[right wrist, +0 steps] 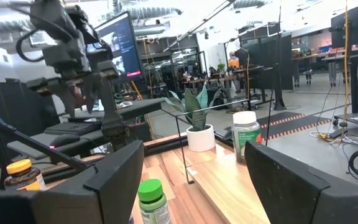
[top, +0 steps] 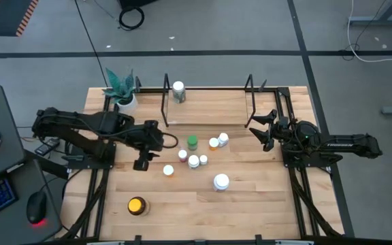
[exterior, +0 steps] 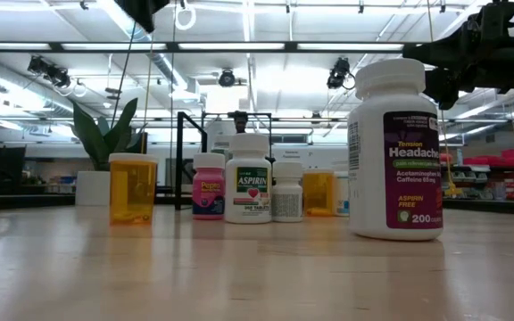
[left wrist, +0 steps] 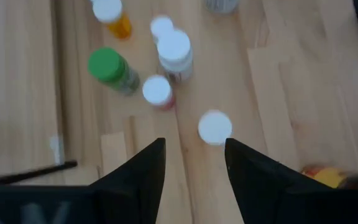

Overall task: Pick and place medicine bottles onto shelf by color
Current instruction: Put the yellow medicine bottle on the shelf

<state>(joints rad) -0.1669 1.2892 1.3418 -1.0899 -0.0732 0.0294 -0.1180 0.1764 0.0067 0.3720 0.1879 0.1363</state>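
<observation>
Over a pale wooden table [top: 250, 204], the left gripper [top: 141, 163] hangs with its dark fingers [left wrist: 143, 171] parted and nothing between them, just beside a small white-capped bottle with an orange body [top: 168, 171]. The right gripper [top: 267, 131] waits near the table's right edge, jaws spread and empty.

The medicine bottles are mostly clustered mid-table: a green-capped bottle [top: 192, 142], several white-capped ones [top: 194, 161], a larger white headache-tablet bottle [top: 221, 182] nearer the front, and an amber jar with a yellow lid [top: 136, 205] standing well apart at the front left. One white-capped bottle [top: 178, 90] already stands on the black-framed shelf with its pale base [top: 206, 116], next to a white pot holding a green plant [top: 122, 99].

A clean pick likely means centring the open fingers on the lone cap seen ahead in the left wrist view, descending straight, and closing below the cap, clear of its neighbours.

Bottle colours are hard to judge from above, since caps hide the bodies. In the low view the front bottles screen those behind, and the shelf is mostly blocked.
</observation>
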